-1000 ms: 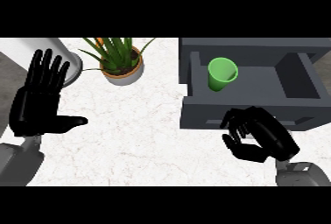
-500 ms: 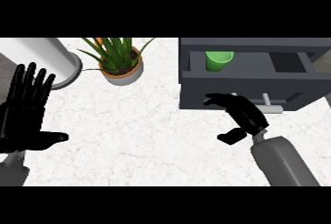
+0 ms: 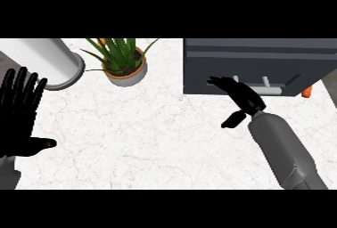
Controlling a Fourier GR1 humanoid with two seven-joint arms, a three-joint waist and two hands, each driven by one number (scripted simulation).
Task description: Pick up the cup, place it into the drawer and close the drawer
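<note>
While no writing shows, right robot hand (image 3: 238,95) presses open-fingered against drawer (image 3: 256,67)

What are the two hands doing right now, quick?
Left hand: open, fingers straight, holding nothing, at the left edge.
Right hand: open, fingers straight against the drawer front, holding nothing.

potted plant (image 3: 124,62): light grey pot, green blades, far centre-left on counter | white cylinder (image 3: 47,61): far left, just left of plant, apart from it | orange object (image 3: 306,92): small, partly hidden, far right edge | counter (image 3: 151,142): white marbled top
</note>
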